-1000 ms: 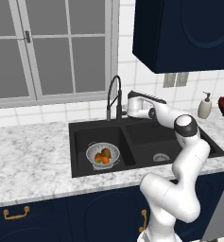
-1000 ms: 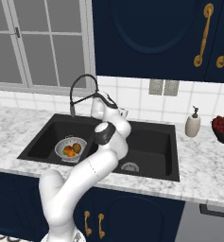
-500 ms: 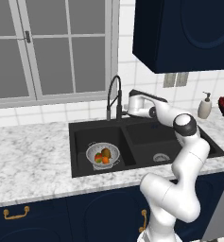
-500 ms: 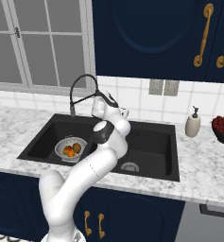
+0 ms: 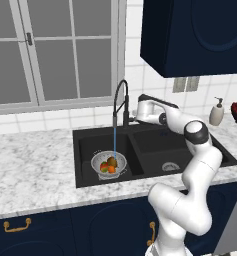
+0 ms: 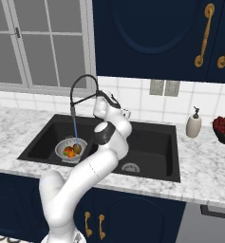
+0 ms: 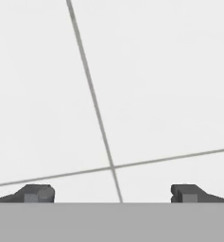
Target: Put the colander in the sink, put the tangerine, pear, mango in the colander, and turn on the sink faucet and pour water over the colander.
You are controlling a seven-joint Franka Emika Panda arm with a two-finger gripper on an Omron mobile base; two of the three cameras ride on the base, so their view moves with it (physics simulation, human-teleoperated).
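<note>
ahead: tiled wall (image 7: 156, 94) close | left: faucet (image 5: 121, 102) | right basin (image 5: 162, 150) free

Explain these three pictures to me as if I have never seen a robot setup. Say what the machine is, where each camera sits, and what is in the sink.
The white machine is a robot arm on a rolling base. Two pictures come from cameras behind it, one on each side. The third camera sits on its hand and looks at white wall tiles; the two dark fingertips stand wide apart, holding nothing. In the black sink, the left basin holds a metal colander with fruit in it: an orange tangerine is clear, the others are too small to name surely. The tall black faucet is running, and a thin blue stream of water falls into the colander.
</note>
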